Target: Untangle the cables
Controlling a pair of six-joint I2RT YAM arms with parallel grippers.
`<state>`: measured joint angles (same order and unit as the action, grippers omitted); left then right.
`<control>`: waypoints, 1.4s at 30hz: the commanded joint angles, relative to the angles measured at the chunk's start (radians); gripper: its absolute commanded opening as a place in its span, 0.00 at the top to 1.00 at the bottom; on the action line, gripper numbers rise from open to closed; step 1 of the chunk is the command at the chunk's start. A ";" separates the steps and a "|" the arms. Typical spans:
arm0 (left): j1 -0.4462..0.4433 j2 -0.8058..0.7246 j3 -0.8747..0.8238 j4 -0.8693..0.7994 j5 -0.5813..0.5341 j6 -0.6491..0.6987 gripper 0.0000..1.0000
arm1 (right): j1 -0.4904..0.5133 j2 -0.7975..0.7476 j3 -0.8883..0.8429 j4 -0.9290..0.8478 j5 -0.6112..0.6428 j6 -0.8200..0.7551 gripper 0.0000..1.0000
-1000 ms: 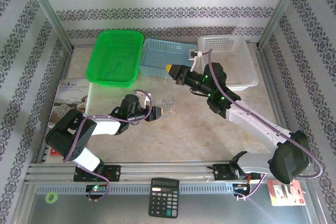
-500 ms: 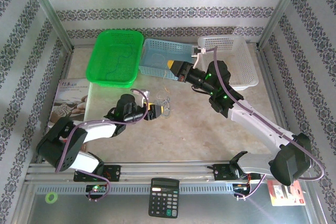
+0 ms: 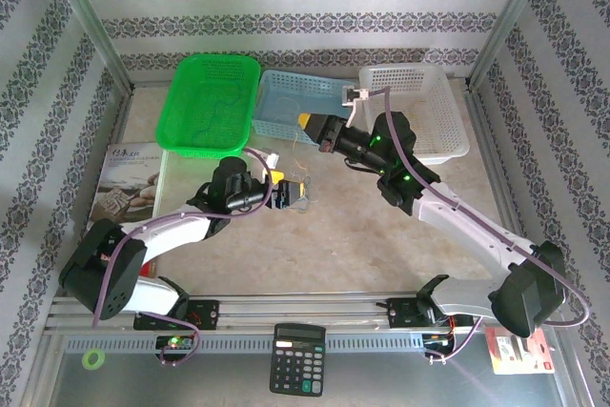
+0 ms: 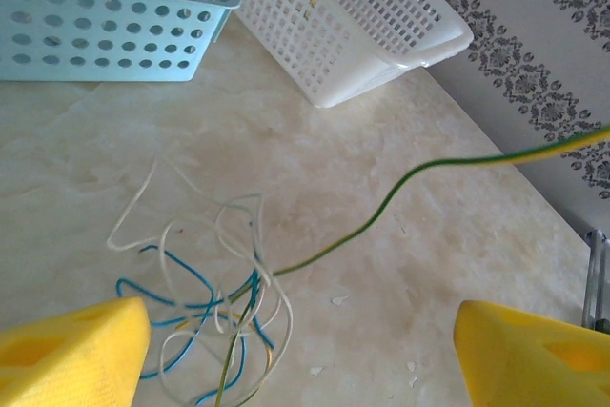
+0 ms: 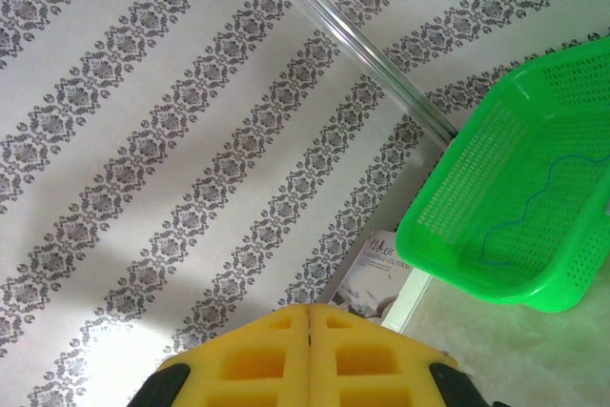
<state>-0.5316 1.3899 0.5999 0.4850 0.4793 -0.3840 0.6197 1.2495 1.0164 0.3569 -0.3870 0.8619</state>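
Stretched farther out than a second ago, the left gripper (image 3: pixel 282 190) has jaws spread wider, empty, flanking the cables (image 4: pixel 253 283) on the surface (image 3: pixel 353 235). At their twelve o'clock, the right gripper (image 3: pixel 305 125) has jaws pinched shut on one green-yellow strand (image 4: pixel 381 205).

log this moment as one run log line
left gripper: open over cables | right gripper: shut | green wire: raised off table

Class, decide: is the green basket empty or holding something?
Not empty: a thin blue wire lies snaking across the mesh floor of the green basket.
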 commanded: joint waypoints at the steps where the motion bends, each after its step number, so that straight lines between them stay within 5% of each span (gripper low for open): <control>1: -0.029 0.032 0.035 0.019 0.043 0.045 0.16 | 0.020 -0.022 0.039 0.026 -0.014 -0.002 1.00; 7: -0.044 0.076 0.039 0.111 -0.013 0.027 0.19 | 0.063 -0.002 0.066 0.028 -0.016 -0.003 1.00; 21: -0.042 0.182 -0.067 0.239 -0.057 -0.012 0.64 | 0.017 -0.004 0.243 0.001 -0.062 -0.007 1.00; 31: -0.042 0.096 -0.108 0.203 -0.056 -0.036 0.52 | -0.084 -0.029 0.270 -0.018 -0.078 -0.011 1.00; 42: -0.042 -0.054 -0.045 0.054 -0.060 -0.062 0.20 | -0.329 -0.046 0.187 -0.071 -0.017 -0.049 1.00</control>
<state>-0.5636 1.3720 0.5156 0.5987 0.4324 -0.4343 0.3454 1.2179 1.2274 0.3019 -0.4351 0.8413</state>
